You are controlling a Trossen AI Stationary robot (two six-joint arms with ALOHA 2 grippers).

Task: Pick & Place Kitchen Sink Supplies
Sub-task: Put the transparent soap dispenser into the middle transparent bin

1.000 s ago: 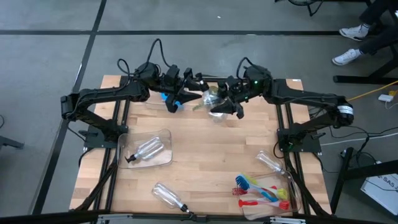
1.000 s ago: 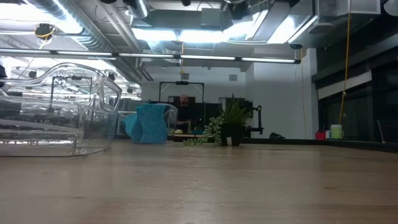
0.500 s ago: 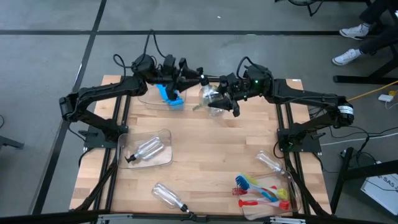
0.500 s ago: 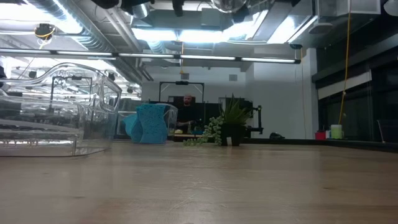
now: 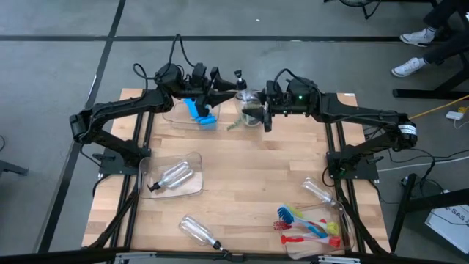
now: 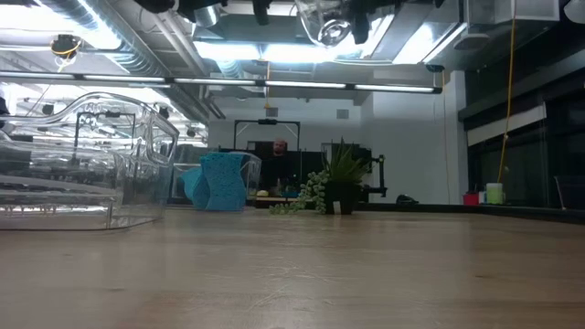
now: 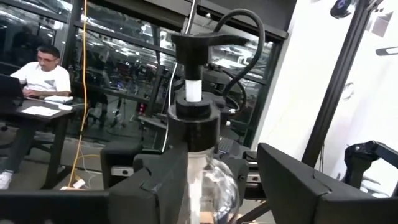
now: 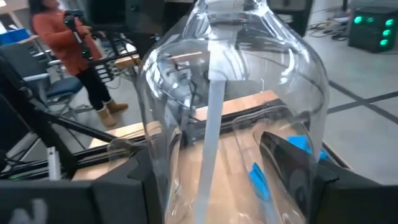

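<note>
Near edge of bench (image 5: 242, 191): one bottle (image 5: 198, 232) lying loose, left of middle. Near right corner: red, blue and yellow-green brushes (image 5: 308, 227) lying together, a second bottle (image 5: 316, 192) just beyond them toward the right edge.

Left side, midway: clear bin (image 5: 192, 163) holding a third bottle (image 5: 171, 177) on its side.

Far edge, left of middle: another clear bin (image 5: 173, 115) with the blue sponge (image 5: 199, 111) in it.

Far edge, middle, raised above the bench: fourth bottle (image 5: 249, 105), held by the right gripper only. Left gripper (image 5: 222, 86) meets it at the black pump (image 7: 200, 46) end, fingers (image 7: 163, 180) set either side of the neck. Right gripper (image 5: 265, 110) is closed on the clear body, fingers (image 8: 287, 167) pressed against its sides.

Far edge of bench: a potted plant (image 6: 334, 185). Beyond the bench: a seated person (image 6: 277, 164).
</note>
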